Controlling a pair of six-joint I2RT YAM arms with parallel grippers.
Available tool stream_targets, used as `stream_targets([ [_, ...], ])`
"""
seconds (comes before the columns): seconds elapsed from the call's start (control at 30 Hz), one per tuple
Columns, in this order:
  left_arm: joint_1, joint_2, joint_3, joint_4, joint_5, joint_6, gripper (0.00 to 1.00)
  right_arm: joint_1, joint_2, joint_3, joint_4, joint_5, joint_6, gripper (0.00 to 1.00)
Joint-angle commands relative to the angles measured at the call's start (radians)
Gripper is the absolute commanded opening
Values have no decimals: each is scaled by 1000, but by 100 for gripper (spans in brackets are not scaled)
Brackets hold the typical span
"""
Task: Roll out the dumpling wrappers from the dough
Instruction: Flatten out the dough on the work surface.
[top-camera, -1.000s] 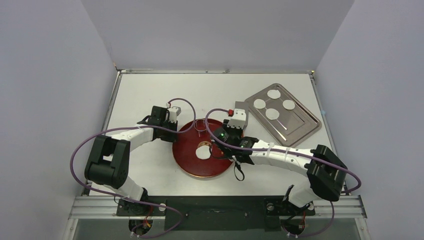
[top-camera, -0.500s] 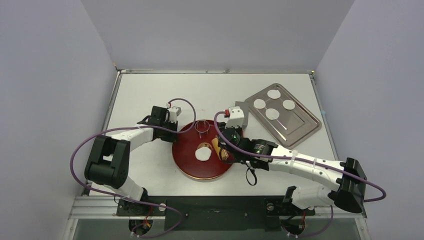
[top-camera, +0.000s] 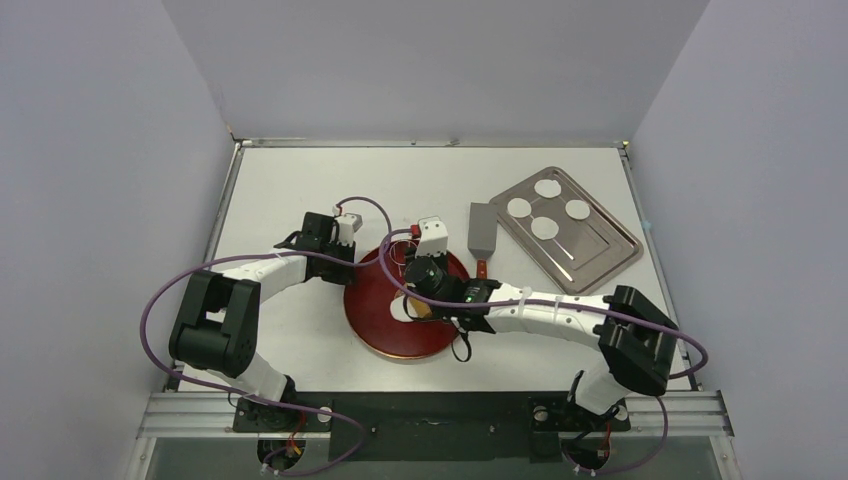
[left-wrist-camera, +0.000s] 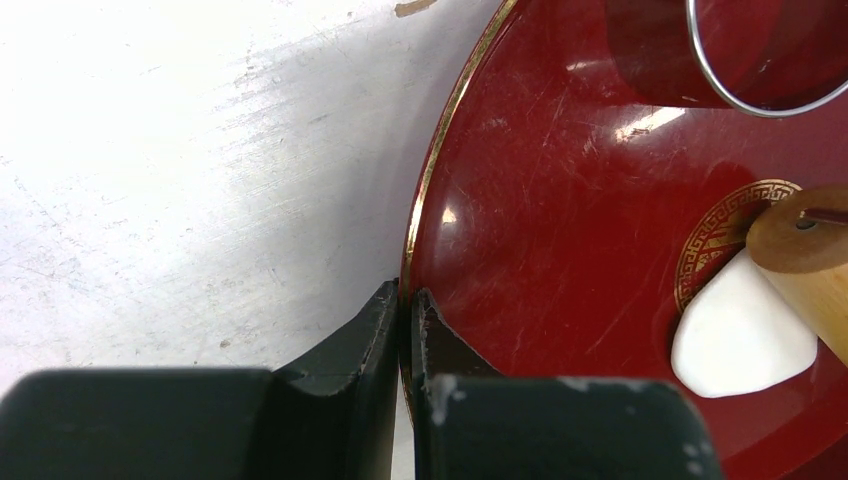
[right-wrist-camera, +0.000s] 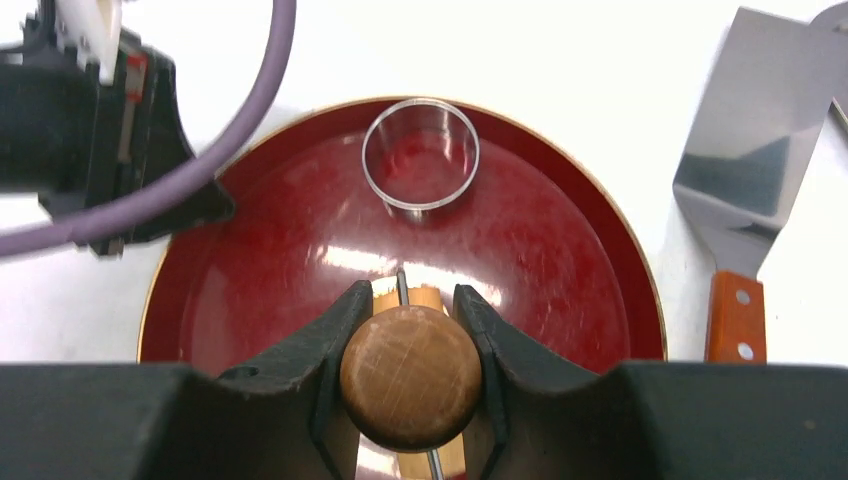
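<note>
**Wooden pin on the lump, plate held fast**

My right claw (right-wrist-camera: 412, 300) clasps the rolling pin (right-wrist-camera: 410, 375) by its round knob, jaws half-closed around it. My left claw (left-wrist-camera: 405, 305) is pinched tight on the gold rim of the red plate (top-camera: 372, 330). The dough (left-wrist-camera: 740, 340), a small white lump, lies near the plate's middle, with the pin's end over its edge. I should press evenly, stroke outward from the centre, and hold the plate steady. Four dumpling wrappers (top-camera: 546, 227) lie on the steel tray (top-camera: 600, 255).
</note>
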Motion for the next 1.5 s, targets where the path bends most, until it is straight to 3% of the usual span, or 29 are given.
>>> stream_targets([
  [0.0,7,-35,7,32,-23,26,0,11,104,-35,77,14,10,0],
  [0.63,7,-46,2,39,-28,23,0,219,266,-146,226,-45,201,0],
  [1.2,7,-32,6,34,-29,21,0,244,359,-66,272,-225,107,0],
  [1.47,7,-29,6,35,-29,21,0,244,359,-106,315,-311,99,0],
])
